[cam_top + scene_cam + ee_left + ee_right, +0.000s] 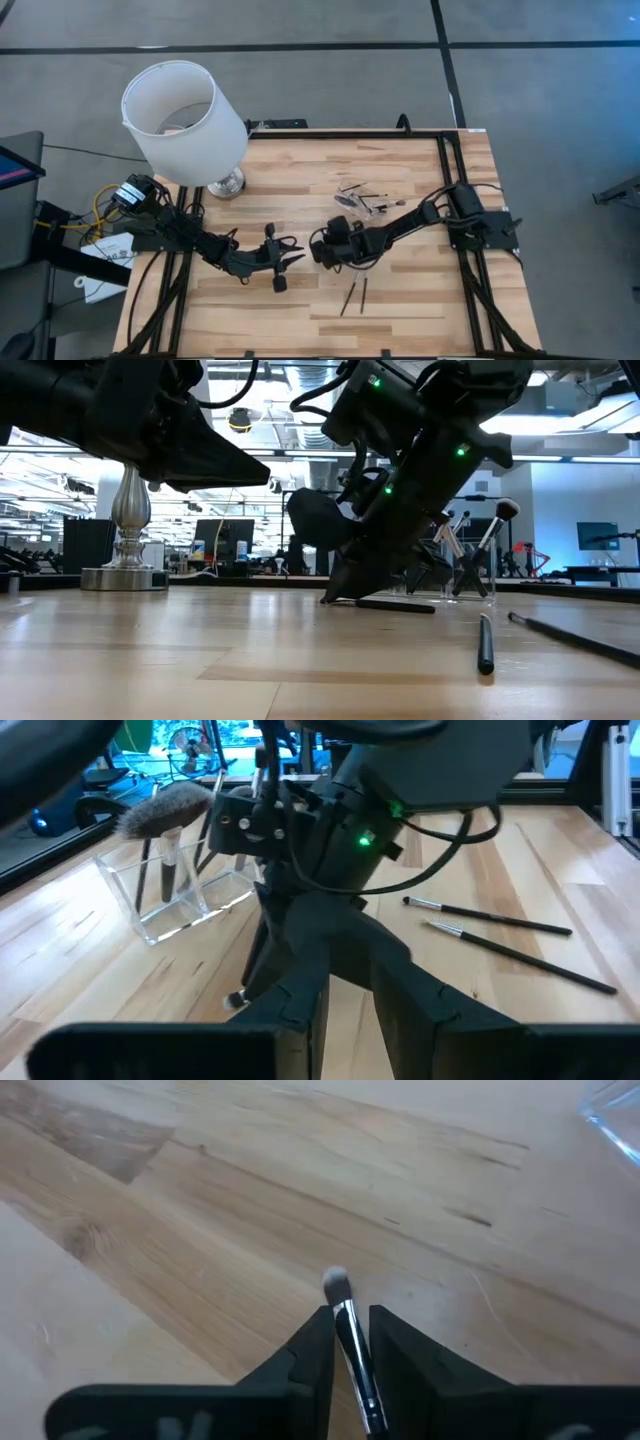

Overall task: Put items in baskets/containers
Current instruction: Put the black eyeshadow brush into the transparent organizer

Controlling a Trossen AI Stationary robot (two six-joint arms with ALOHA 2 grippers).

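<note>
My right gripper (318,250) is low at the table's middle, part open around a thin black makeup brush (350,1342) whose pale bristle tip (337,1281) pokes out past the fingertips. My left gripper (293,256) hovers open just to the left of it, facing it, touching nothing. The clear plastic tray (362,200) sits farther back and to the right, holding several brushes; a fluffy-headed one (165,808) leans up against its wall. Two more brushes (355,294) lie flat on the wood near the front edge. My right gripper has the brush between its two fingers, not yet closed on it, at the silver ferrule (347,1325), just behind the bristles. The fingers come from above, slanting down toward the table's left, and lie along the brush. The handle (395,604) trails back to the right, lying low along the table.
A big white lampshade (185,115) on a silver base (125,572) stands at the far left corner of the table. Bare wood stretches along the near edge left of the two loose brushes (500,935). Cables and a screen lie off the table's left side.
</note>
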